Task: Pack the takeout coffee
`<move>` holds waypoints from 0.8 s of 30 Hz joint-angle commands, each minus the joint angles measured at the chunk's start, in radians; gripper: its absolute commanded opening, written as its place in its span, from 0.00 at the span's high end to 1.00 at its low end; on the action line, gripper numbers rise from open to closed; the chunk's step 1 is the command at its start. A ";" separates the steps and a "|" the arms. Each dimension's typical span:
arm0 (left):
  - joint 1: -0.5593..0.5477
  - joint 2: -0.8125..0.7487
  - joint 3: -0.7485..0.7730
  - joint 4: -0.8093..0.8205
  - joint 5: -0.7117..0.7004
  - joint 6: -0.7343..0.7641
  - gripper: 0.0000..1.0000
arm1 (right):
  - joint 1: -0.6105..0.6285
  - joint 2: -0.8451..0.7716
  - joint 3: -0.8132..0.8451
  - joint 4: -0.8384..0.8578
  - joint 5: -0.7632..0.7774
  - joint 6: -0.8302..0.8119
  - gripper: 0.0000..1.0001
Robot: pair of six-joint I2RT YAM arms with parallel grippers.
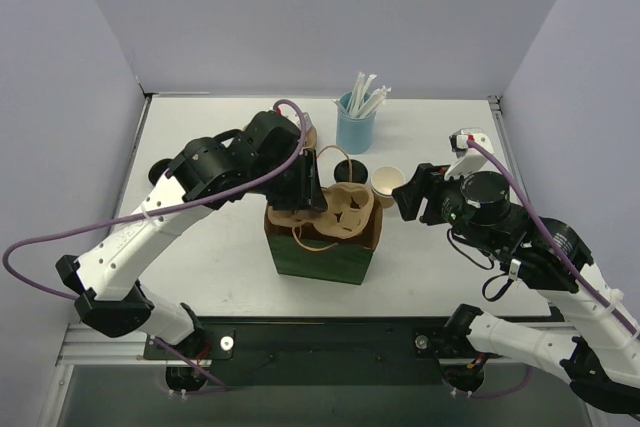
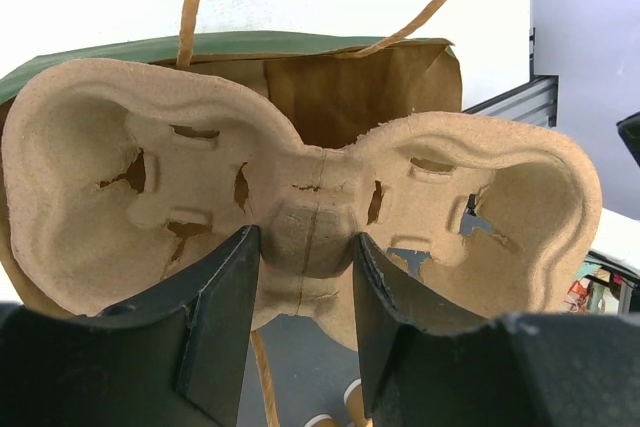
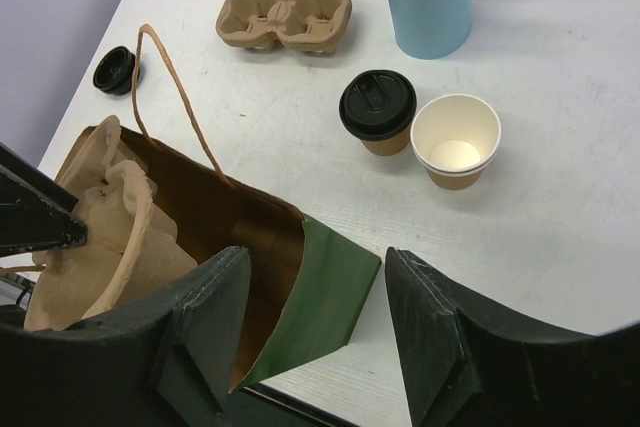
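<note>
Holding the pulp carrier (image 2: 90, 147) at the mouth of the green bag (image 1: 320, 257) by the desk's near edge, we have the left gripper (image 2: 305, 239) clamped on its centre ridge. Our right gripper (image 3: 318, 252) hangs spread and empty beside the bag. An empty paper cup (image 3: 455, 147) stands mid-desk, beside a black-lidded cup (image 3: 377, 107). We judge the carrier is being seated; next it must settle level before release.

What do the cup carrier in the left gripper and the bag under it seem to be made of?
The cup carrier in the left gripper looks like moulded paper pulp: matte tan and fibrous, with ragged slot edges. The bag looks like kraft paper, brown inside and matte green outside, judging by its creases and sharp folds.
</note>
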 commanded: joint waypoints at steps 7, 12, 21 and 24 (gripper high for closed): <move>-0.007 -0.043 0.025 0.059 0.009 -0.039 0.57 | -0.006 0.005 0.006 -0.006 -0.017 0.030 0.44; -0.010 -0.069 -0.014 0.082 0.018 -0.056 0.57 | -0.006 -0.003 -0.002 -0.007 -0.020 0.038 0.44; -0.010 -0.083 -0.033 0.088 0.049 -0.066 0.57 | -0.006 0.002 -0.002 -0.009 -0.034 0.044 0.44; -0.010 -0.103 -0.069 0.088 0.038 -0.071 0.57 | -0.006 0.002 -0.002 -0.010 -0.030 0.047 0.44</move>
